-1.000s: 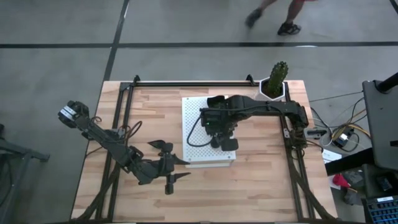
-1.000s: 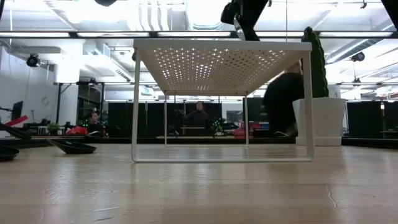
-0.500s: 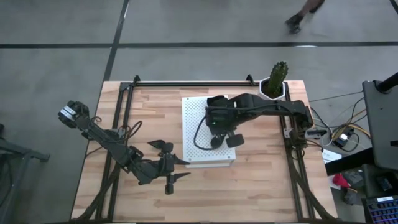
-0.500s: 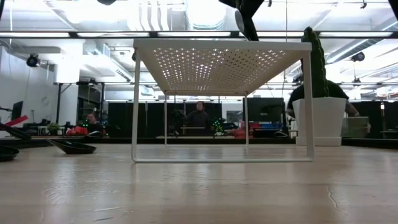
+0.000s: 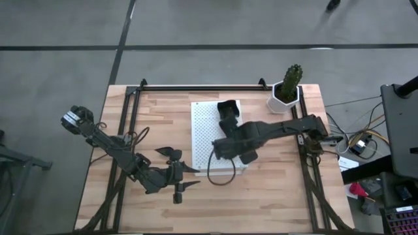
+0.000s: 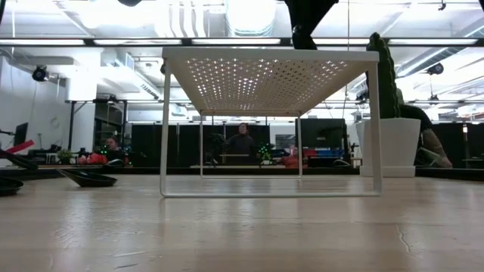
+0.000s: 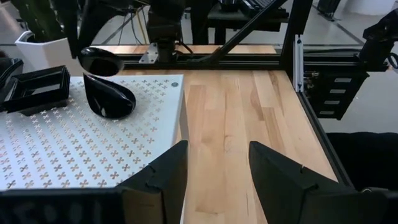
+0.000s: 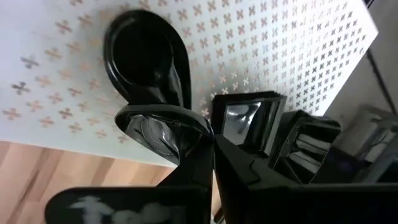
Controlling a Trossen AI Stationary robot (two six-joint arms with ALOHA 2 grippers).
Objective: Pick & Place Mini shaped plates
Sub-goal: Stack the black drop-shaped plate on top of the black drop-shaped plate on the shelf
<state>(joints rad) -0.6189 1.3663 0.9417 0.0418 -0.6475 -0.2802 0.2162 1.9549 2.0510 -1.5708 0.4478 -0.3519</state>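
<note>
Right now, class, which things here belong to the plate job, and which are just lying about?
Job: held teardrop plate in right gripper; second teardrop plate and square plates on white board; loose plates left of it.
Lying about: cactus pot.

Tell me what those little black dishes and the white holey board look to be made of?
The teardrop dish lying on the board looks like glazed ceramic or glossy plastic: it mirrors light sharply. The white board looks like thin painted sheet metal, matte, punched with small cross-shaped holes. The table looks like pale planked wood with visible grain.
</note>
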